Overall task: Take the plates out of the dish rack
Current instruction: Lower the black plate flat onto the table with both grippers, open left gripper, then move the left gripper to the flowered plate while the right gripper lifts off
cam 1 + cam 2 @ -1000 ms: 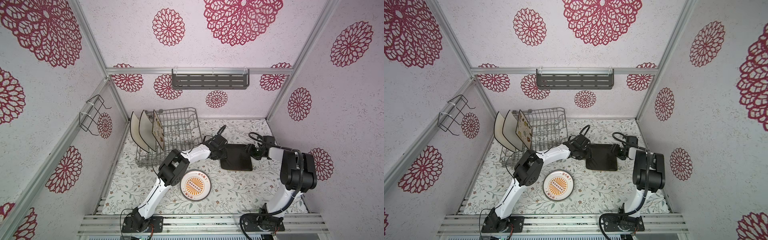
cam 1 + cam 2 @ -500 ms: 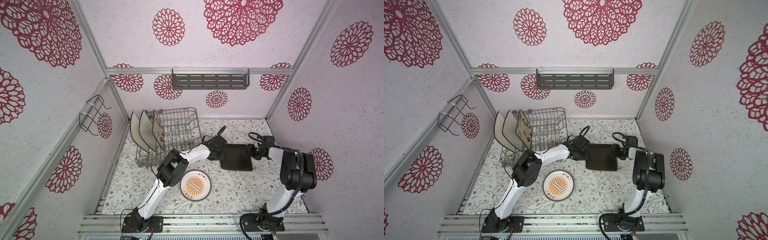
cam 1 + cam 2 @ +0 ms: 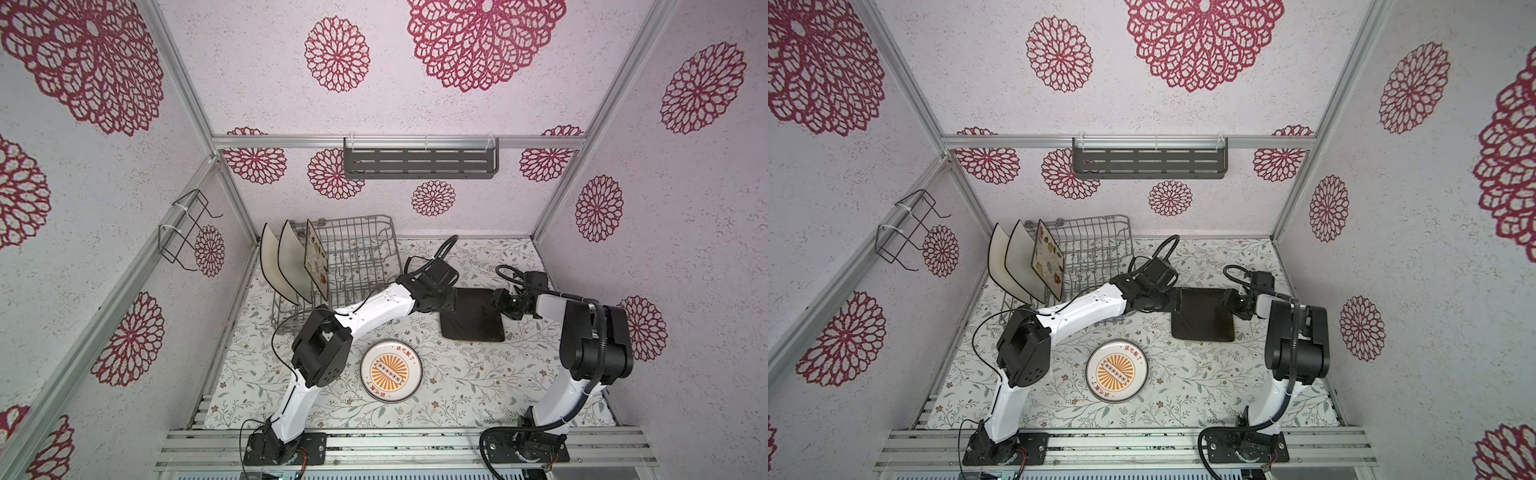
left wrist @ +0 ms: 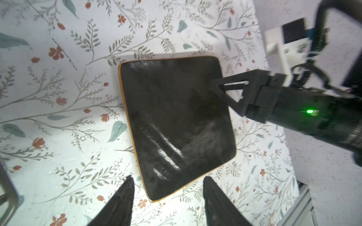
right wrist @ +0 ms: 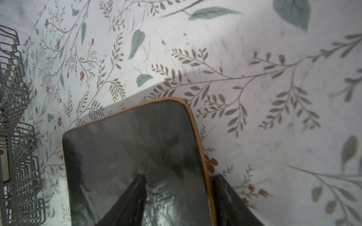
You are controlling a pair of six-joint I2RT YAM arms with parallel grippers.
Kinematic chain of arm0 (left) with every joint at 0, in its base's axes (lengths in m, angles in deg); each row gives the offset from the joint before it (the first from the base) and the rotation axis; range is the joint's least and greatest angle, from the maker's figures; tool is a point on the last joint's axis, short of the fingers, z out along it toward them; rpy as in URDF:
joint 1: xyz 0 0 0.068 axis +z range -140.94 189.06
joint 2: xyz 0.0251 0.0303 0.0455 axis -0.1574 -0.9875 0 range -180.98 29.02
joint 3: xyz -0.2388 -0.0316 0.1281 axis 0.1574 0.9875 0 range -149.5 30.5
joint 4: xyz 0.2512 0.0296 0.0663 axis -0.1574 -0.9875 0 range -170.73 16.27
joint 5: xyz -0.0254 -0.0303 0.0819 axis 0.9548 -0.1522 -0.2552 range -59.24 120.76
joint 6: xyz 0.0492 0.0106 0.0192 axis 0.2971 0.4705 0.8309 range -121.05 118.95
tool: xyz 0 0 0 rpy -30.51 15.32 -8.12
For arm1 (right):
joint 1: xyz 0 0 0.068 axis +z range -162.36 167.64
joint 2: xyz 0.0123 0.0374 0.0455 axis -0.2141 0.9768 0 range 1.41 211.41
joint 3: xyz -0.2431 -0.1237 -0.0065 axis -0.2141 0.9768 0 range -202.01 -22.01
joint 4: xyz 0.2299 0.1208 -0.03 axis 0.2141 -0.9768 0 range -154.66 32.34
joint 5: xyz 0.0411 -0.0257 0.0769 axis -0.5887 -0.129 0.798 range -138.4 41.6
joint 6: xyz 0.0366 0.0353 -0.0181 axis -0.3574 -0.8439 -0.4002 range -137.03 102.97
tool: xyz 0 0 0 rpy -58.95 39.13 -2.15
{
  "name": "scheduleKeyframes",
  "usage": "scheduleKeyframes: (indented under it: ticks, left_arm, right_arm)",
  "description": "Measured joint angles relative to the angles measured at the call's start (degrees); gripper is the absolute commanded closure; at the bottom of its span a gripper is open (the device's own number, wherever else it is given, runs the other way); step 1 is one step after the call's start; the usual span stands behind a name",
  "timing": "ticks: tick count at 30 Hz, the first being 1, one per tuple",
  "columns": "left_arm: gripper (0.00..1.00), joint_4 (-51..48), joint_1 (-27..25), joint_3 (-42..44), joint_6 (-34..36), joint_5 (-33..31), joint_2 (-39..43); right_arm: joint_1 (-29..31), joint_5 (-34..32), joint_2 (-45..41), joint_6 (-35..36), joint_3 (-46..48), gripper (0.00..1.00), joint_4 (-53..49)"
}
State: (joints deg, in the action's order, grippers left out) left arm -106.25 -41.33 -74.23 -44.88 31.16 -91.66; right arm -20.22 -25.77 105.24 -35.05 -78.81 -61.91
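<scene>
Dark brown plate [image 5: 127,146], its rim straddled by the right tool [image 5: 179,177]

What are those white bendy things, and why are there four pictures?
They are two robot arms with pinching grippers. Two pictures look down from above; the other two come from cameras on the arms' wrists. A round sunburst plate lies on the flowery table; a dark square plate sits between the grippers. Three square plates stand in the dish rack. The right gripper has one finger over that plate and one past its rim; whether it squeezes, I cannot tell. The left gripper is open well above the table, holding nothing.
</scene>
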Motion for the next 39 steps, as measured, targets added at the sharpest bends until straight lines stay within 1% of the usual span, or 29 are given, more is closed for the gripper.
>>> scheduleKeyframes:
  ticks: [4, 8, 12, 13, 15, 18, 21, 25, 29, 31, 35, 39]
  left_arm:
    - [0.41, 0.02, -0.09, 2.14, 0.87, -1.42, 3.93]
    - [0.39, -1.97, -0.04, 3.21, 2.6, -4.09, 6.84]
    - [0.37, -6.16, 0.83, 2.69, 6.38, -6.64, 10.6]
    - [0.36, -7.58, 1.27, 2.08, 7.61, -7.21, 11.67]
    - [0.32, -10.23, 2.47, 0.52, 9.99, -8.5, 13.77]
    - [0.26, -13.35, 5.46, -0.98, 13.79, -11.26, 18.1]
    - [0.22, -15.98, 9.14, -2.12, 17.0, -13.97, 22.86]
    - [0.2, -17.99, 14.05, -3.76, 20.48, -17.27, 28.35]
    - [0.2, -19.19, 18.43, -4.24, 22.95, -19.69, 32.04]
    - [0.2, -19.58, 20.24, -4.31, 23.93, -20.79, 32.87]
    - [0.2, -20.33, 23.67, -4.31, 25.62, -22.23, 32.98]
    - [0.2, -21.03, 27.08, -4.31, 26.88, -22.67, 32.92]
  right_arm:
    - [0.39, -0.5, 0.0, 0.22, -0.44, 0.37, -0.79]
    - [0.76, -0.57, -0.07, 0.55, -0.66, 0.26, -1.03]
    - [1.07, -1.31, -0.76, 1.55, -0.66, 0.17, -1.29]
    - [1.16, -1.66, -1.07, 1.79, -0.55, 0.13, -1.6]
    - [1.22, -2.69, -2.23, 2.43, 0.28, 0.01, -1.73]
    - [1.22, -4.24, -5.33, 3.37, 1.68, 0.01, -2.71]
    - [1.22, -4.96, -8.81, 3.61, 2.05, 0.01, -3.34]
    - [1.22, -4.68, -13.64, 3.98, 2.08, 0.01, -3.37]
    - [2.19, -4.52, -19.15, 4.68, 2.29, 0.01, -3.34]
    - [3.63, -5.07, -22.53, 5.6, 2.89, 0.01, -3.41]
    - [9.01, -6.99, -29.51, 8.39, 3.1, 0.01, -3.96]
    - [12.96, -7.67, -34.07, 10.58, 2.38, 0.01, -5.77]
